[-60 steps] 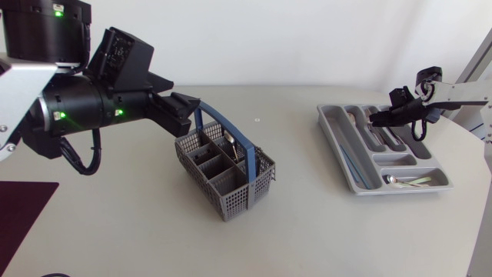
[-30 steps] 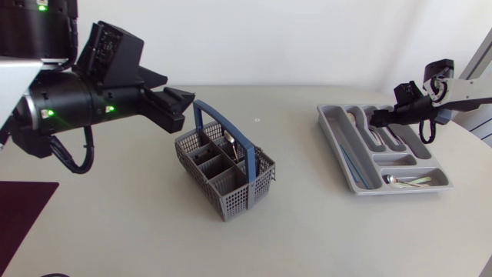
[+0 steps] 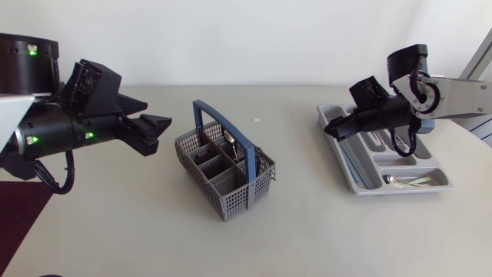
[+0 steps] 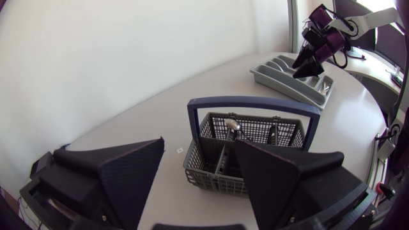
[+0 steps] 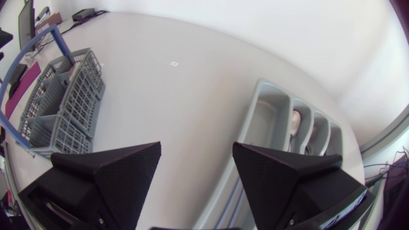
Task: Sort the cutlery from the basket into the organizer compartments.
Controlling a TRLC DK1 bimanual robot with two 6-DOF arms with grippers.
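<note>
The grey mesh cutlery basket [image 3: 223,171] with a blue handle stands mid-table, a spoon [image 4: 232,126] and other dark pieces upright in its far cells. My left gripper [image 3: 160,128] hovers open and empty to the left of the basket, pointing at it; the left wrist view has the basket [image 4: 255,137] just ahead of that gripper [image 4: 199,144]. At the right lies the grey organizer [image 3: 340,161], with cutlery in several compartments. My right gripper [image 3: 332,131] hangs open and empty over its left edge. The right wrist view shows the organizer [image 5: 259,118] ahead of that gripper [image 5: 195,148].
A dark red mat [image 3: 23,215] lies at the table's front left corner. Bare tabletop stretches between basket and organizer and along the front. A small mark [image 3: 257,120] sits on the table behind the basket.
My left arm has drawn back to the left, away from the basket. My right arm has swung left from over the organizer's middle to its left edge, with its fingers now apart.
</note>
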